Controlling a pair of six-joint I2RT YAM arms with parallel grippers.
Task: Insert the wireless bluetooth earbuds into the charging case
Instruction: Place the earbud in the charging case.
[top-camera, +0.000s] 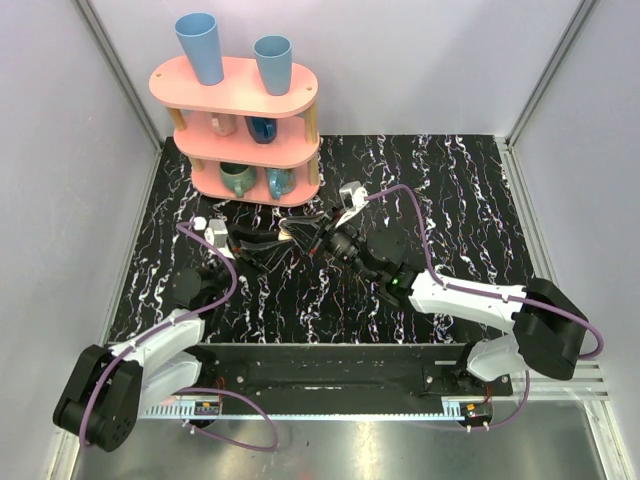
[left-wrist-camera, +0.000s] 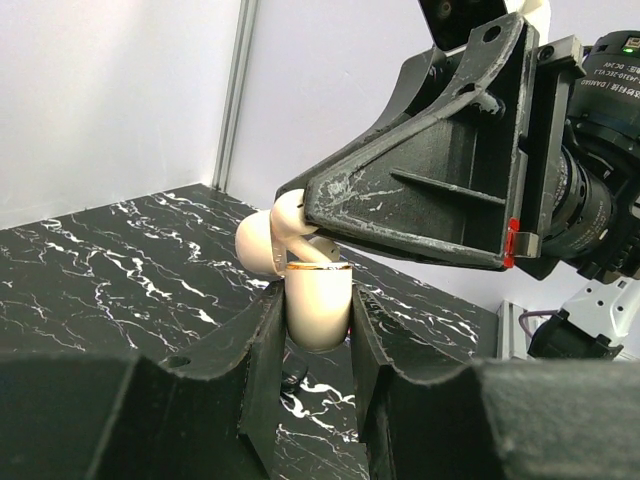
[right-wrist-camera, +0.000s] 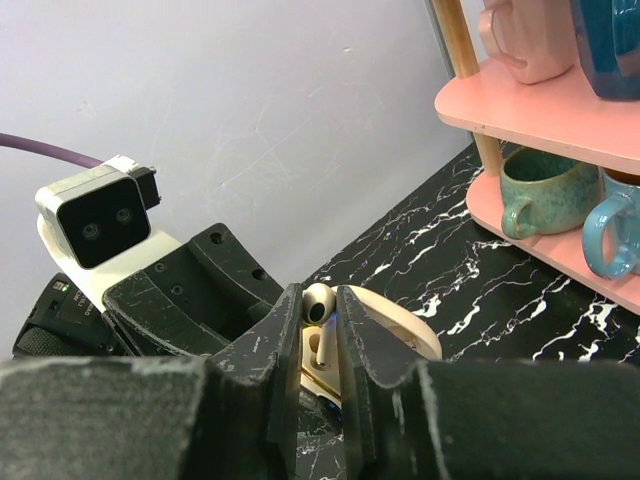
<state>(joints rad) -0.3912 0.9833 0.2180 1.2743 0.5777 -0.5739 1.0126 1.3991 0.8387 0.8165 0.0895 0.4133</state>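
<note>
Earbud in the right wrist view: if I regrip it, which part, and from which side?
Pinch the rounded head of the earbud from above, where the right gripper holds it now. Its stem hangs down toward the open charging case, so leaving the stem free probably lets it slide in.

We find the charging case (left-wrist-camera: 318, 322) cream, with a gilt rim, upright between the left gripper (left-wrist-camera: 316, 300) fingers, its lid tipped open. One cream-white earbud (right-wrist-camera: 320, 304) sits pinched in the right gripper (right-wrist-camera: 318, 298), stem down, over the case mouth. It is possibly partly entered.
</note>
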